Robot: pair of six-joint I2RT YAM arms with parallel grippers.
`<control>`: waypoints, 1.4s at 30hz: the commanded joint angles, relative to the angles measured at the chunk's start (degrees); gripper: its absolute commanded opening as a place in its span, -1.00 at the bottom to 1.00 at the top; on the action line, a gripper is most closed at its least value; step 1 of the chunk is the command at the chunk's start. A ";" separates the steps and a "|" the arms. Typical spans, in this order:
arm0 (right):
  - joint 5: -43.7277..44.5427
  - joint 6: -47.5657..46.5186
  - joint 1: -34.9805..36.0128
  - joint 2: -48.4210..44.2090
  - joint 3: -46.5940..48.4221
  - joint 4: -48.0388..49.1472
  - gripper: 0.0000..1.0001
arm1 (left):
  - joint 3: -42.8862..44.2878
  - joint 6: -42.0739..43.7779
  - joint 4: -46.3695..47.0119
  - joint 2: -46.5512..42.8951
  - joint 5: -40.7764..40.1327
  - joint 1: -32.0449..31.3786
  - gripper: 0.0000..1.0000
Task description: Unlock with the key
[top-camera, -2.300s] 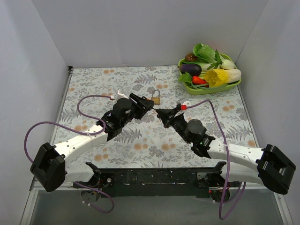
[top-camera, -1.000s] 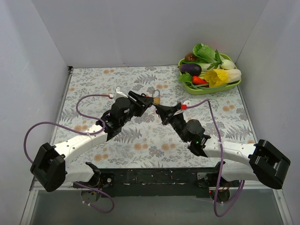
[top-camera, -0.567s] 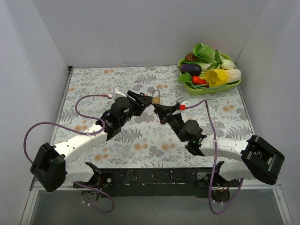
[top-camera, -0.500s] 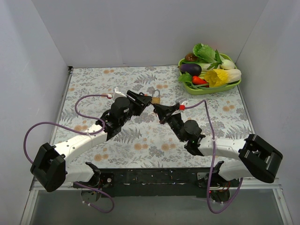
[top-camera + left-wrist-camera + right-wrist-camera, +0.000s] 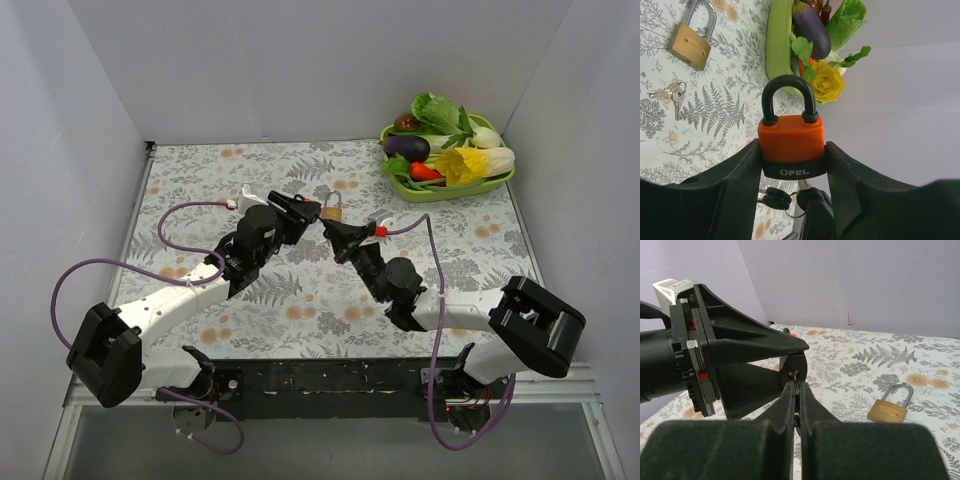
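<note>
Floral table (image 5: 200, 170) w/ brass padlock (image 5: 331, 208), keys (image 5: 671, 95), green veg tray (image 5: 779, 45) far-right corner.

From high at the near edge, looks down on the whole table (image 5: 200, 170). From the left wrist, close, faces the green tray (image 5: 777, 45) at upper centre. From the right wrist, low, faces the back wall (image 5: 865, 280). Common to all three: brass padlock (image 5: 331, 207).
</note>
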 commanded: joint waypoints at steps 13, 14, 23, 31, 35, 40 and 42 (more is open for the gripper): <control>4.13 -9.36 3.70 7.47 3.31 7.07 -0.97 | 3.94 -76.31 5.02 -1.76 6.38 -2.14 -1.00; 4.56 -11.37 3.96 7.64 3.57 7.68 -0.97 | 3.94 -76.23 4.93 -1.94 6.55 -2.14 -1.00; 4.13 -14.20 4.40 7.03 6.82 8.39 -0.97 | 3.86 -75.26 5.02 -1.85 7.96 -3.10 -1.00; 6.06 -13.94 4.49 9.13 8.76 6.99 -0.97 | 4.38 -74.73 5.46 -1.59 7.43 -4.33 -1.00; 11.05 -14.19 5.11 9.58 8.32 7.51 -0.97 | 4.65 -74.12 5.11 -1.94 6.56 -4.51 -1.00; 18.10 -17.80 6.95 7.82 8.58 8.04 -0.97 | 3.07 -74.38 2.83 -3.61 4.19 -4.51 -1.00; 19.41 -18.59 7.48 7.03 8.23 8.47 -0.97 | 2.80 -74.29 2.12 -4.31 3.13 -4.51 -1.00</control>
